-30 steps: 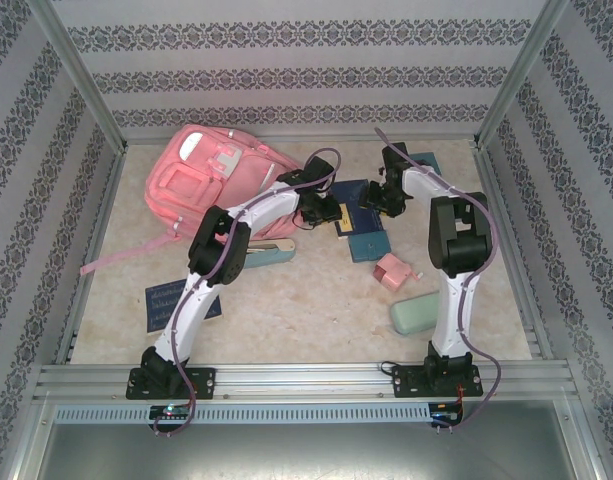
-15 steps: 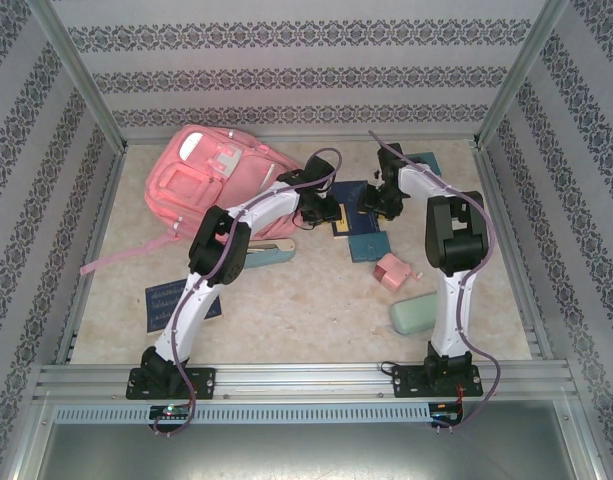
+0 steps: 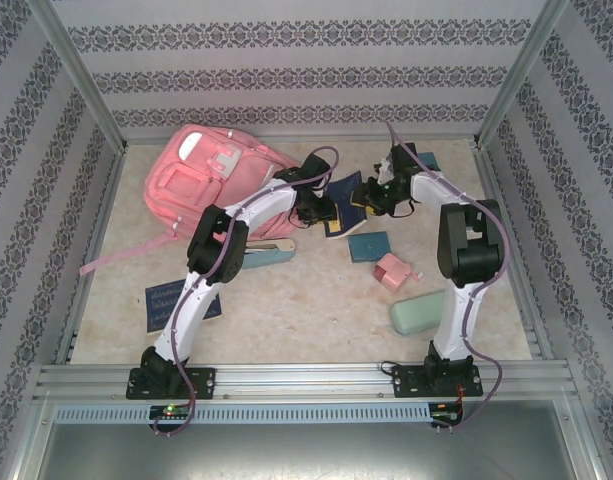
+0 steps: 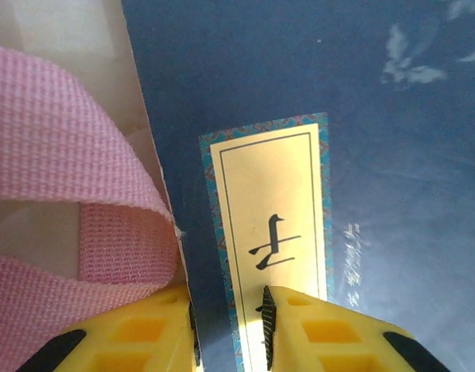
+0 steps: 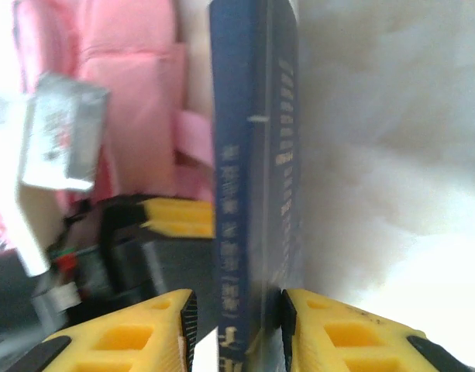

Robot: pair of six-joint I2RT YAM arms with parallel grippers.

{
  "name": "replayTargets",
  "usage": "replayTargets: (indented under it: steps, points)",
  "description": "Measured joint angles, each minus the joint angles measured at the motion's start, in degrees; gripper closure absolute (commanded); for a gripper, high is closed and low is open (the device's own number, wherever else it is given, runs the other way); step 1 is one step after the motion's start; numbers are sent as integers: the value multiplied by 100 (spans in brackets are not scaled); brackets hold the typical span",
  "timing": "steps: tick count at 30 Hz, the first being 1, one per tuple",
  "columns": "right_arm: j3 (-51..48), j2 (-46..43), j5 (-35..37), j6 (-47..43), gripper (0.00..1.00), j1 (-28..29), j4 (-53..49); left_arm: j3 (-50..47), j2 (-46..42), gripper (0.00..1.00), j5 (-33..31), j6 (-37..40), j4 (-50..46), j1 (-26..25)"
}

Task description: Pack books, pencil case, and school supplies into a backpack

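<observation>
Evidently the step in hand is bringing one book to the bag. Farthest left, the backpack (image 3: 211, 180) lies flat on the table (image 3: 286, 325), and both arms meet at its 3 o'clock side. The left gripper (image 4: 228, 314) points square at the cover of the navy book (image 4: 376, 116), its fingers narrowly apart with nothing seen between them. A pink strap (image 4: 59, 155) loops at 9 o'clock of its tip, and the book's cream label (image 4: 272, 209) sits at 12 o'clock. By the look of it, this gripper is placed to steady or guide the cover rather than grip it.

From above, the book stands tilted between the two grippers, just beside the backpack at its 3 o'clock. The right gripper (image 5: 239, 310) is closing on that book, which runs edge-on from its fingertips toward 12 o'clock — a hold that should let the thin volume slide in edge-first.

At about 6 o'clock of this gripper, well apart, wait a teal book (image 3: 369, 246), a pink box (image 3: 392, 271) and a pale green case (image 3: 416, 314).
</observation>
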Motion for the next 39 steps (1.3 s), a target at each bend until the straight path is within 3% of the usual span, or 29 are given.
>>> replayTargets:
  steps: [7, 10, 18, 24, 31, 35, 39]
  points:
    - [4, -7, 280, -103, 75, 17, -313, 2, 0, 71, 46, 205, -22, 0]
    - [4, -7, 553, -151, 99, 17, -450, 2, 0, 70, 37, 304, -35, 0]
    - [-256, -181, 804, -105, 100, -35, -452, 33, -90, 59, 42, 487, -219, -2]
    - [-750, -922, 802, 151, 100, -125, -254, 37, -798, 51, -295, 828, -573, 28]
    - [-1134, -1687, 680, 522, 100, -129, 227, 42, -1860, 49, -1517, 1587, -750, 422]
    - [-1309, -1827, 605, 719, 100, -61, 378, -107, -1882, 48, -2365, 2096, -828, 562]
    - [-1320, -1827, 603, 793, 100, 83, 387, -302, -1635, 48, -2791, 2448, -1058, 562]
